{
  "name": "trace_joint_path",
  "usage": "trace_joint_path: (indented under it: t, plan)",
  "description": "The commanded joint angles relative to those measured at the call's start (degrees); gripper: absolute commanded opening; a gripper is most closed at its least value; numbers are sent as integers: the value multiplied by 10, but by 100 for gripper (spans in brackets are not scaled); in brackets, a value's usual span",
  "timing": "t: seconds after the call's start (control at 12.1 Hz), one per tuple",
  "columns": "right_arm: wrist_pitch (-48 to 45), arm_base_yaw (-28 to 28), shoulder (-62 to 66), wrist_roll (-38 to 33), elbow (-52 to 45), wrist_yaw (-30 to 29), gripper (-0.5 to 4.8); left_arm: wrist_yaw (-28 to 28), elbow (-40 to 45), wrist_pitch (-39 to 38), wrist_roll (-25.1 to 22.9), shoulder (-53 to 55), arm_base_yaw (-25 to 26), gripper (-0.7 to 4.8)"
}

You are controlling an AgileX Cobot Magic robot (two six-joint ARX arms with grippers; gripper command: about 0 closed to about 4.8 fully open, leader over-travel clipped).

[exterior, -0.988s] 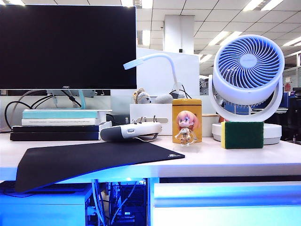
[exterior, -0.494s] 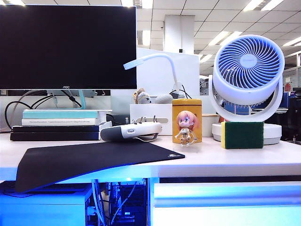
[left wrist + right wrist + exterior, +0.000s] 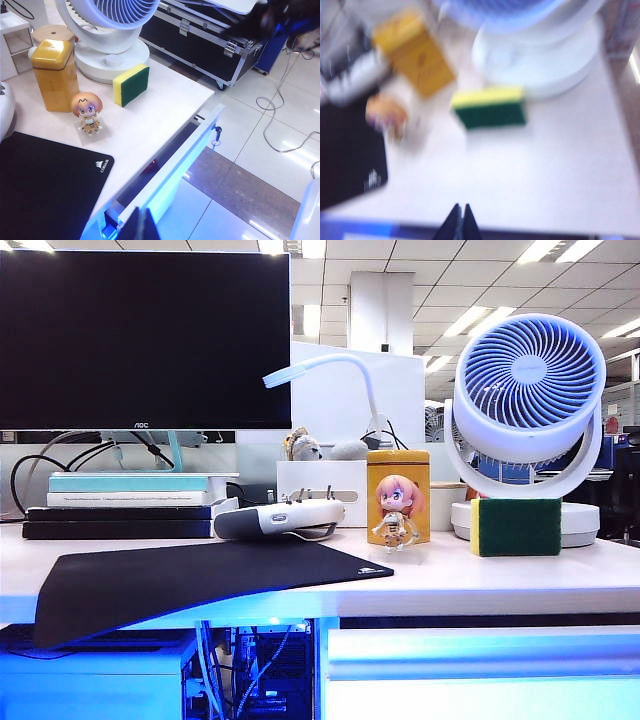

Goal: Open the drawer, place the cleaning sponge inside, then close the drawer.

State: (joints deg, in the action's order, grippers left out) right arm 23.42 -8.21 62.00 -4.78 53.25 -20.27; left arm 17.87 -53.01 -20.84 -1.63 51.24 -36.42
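Nothing on the white counter (image 3: 480, 585) has shifted. The green-and-yellow rectangular cleaning sponge (image 3: 490, 107) stands ahead of our right fingers (image 3: 459, 225), pressed together, empty. Our left fingers (image 3: 141, 227), also together, hover over the white drawer (image 3: 170, 170), barely ajar.

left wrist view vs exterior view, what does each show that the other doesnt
Only the left wrist view: the left gripper, shut, above the drawer, which stands slightly open, plus a black case on the floor.
Only the exterior view: the monitor, lamp and stacked books.
Both: the sponge on edge by the fan, the yellow tin, the figurine and the black mat.
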Motion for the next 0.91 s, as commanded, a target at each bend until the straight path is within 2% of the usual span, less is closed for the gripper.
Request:
trace_joint_path:
  t: [0.08, 0.49, 0.91]
  plan:
    - [75, 43, 68, 0, 2, 35, -9, 4, -3, 3, -3, -1, 0, -6]
    - [41, 45, 256, 16, 2, 51, -9, 4, -3, 3, -3, -1, 0, -6]
    - [3, 45, 295, 20, -26, 54, -9, 3, -3, 4, -10, -1, 0, -6]
